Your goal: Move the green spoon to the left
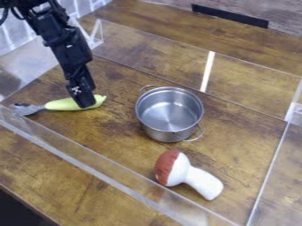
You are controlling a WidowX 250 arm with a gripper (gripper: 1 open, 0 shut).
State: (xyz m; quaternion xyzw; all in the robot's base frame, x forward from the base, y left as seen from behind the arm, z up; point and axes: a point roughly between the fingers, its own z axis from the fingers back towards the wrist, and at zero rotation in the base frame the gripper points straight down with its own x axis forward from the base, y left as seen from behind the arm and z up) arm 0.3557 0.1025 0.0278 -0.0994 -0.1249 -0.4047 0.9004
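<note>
The green spoon (67,105) lies flat on the wooden table at the left, its yellow-green handle pointing right and its silver bowl (26,109) pointing left. My gripper (83,92) points steeply down right over the handle's right end. Its fingers stand apart and the spoon rests on the table rather than hanging from them, so the gripper is open. The fingertips hide a small part of the handle.
A steel pot (169,112) stands at the centre, right of the spoon. A toy mushroom (183,173) with a brown cap lies in front of it. Clear acrylic walls (106,177) border the wooden table (130,62).
</note>
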